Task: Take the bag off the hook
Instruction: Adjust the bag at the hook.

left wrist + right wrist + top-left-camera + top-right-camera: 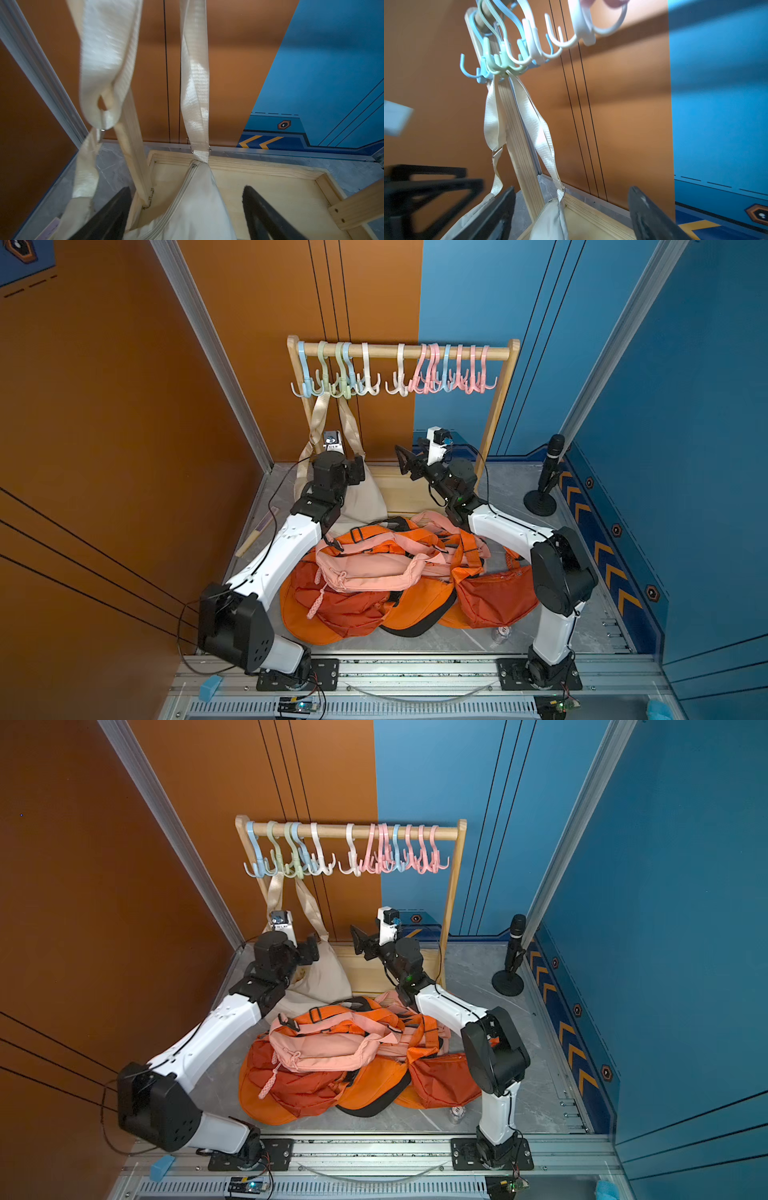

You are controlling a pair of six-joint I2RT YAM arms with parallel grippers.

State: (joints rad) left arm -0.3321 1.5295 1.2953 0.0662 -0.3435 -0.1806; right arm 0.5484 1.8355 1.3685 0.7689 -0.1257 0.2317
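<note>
right now the cream bag (365,497) hangs at the orange-wall end of the wooden rack (382,351), its pale strap (320,414) looped over a green hook (497,67) among the blue and green ones there. the two lengths of strap run down to the bag's corners, and its body sags onto the rack's wooden base (270,187). the left gripper (187,188) is just at the bag's upper edge; in the left wrist view its two black fingers (116,207) stand wide apart, the zippered top of the bag lies in the gap between them, and neither finger presses on the cloth, so the jaws are open and grip nothing. the right gripper (572,188) is raised beside the bag, nearer the rack's middle, and faces the hooks; its jaws are spread wide too and hold nothing. in both top views a heap of orange bags (374,605) with a pink bag (374,568) on top lies on the grey floor (519,489) between the two arms, and a black microphone (548,477) stands by the blue wall.
</note>
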